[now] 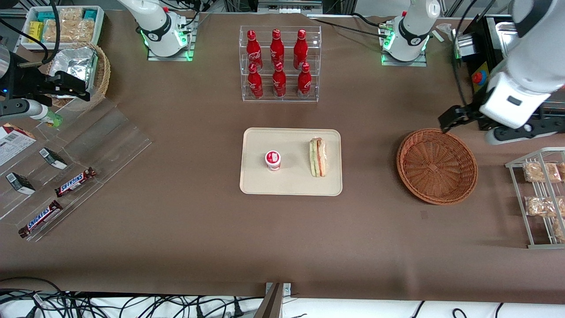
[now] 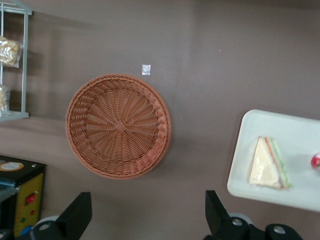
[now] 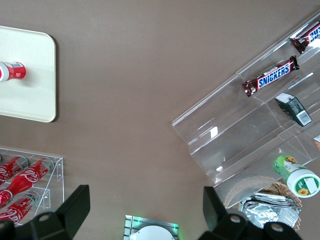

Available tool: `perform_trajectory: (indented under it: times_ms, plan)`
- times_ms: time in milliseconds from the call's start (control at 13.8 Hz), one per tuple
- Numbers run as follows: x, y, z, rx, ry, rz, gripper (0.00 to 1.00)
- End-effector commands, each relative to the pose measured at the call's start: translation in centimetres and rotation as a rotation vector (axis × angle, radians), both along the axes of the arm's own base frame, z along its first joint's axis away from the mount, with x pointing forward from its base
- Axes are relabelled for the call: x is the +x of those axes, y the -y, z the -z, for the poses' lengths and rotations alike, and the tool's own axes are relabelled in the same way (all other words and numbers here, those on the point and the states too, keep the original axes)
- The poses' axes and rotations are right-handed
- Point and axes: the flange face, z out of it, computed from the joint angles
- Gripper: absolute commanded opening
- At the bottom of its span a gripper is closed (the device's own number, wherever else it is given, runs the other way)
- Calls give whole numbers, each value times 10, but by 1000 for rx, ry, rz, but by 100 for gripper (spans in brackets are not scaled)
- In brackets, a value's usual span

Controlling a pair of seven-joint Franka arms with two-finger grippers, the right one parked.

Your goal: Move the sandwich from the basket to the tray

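The wrapped triangular sandwich (image 1: 318,157) (image 2: 269,164) lies on the cream tray (image 1: 291,181) (image 2: 290,130), along the tray edge nearest the basket. The round reddish-brown wicker basket (image 1: 437,165) (image 2: 119,126) holds nothing and sits beside the tray, toward the working arm's end of the table. My left gripper (image 1: 445,123) (image 2: 147,202) hangs open above the table just past the basket's rim, farther from the front camera than the basket. Nothing is between its fingers.
A small red-and-white cup (image 1: 273,160) also stands on the tray. A clear rack of red bottles (image 1: 279,64) is farther back. A wire rack with snack packs (image 1: 540,196) stands beside the basket. An acrylic display with Snickers bars (image 1: 75,181) lies toward the parked arm's end.
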Motion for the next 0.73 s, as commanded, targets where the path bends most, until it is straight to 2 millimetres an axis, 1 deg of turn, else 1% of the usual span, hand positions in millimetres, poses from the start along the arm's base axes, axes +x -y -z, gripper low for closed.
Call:
perform_trajectory:
  times_ms: [0,145,653]
  plan:
    - [-14,-35,-10,-35,-31,145,100]
    - [-14,-46,-10,-36,-40,199,100]
    - [-14,-46,-7,-39,-46,233,100]
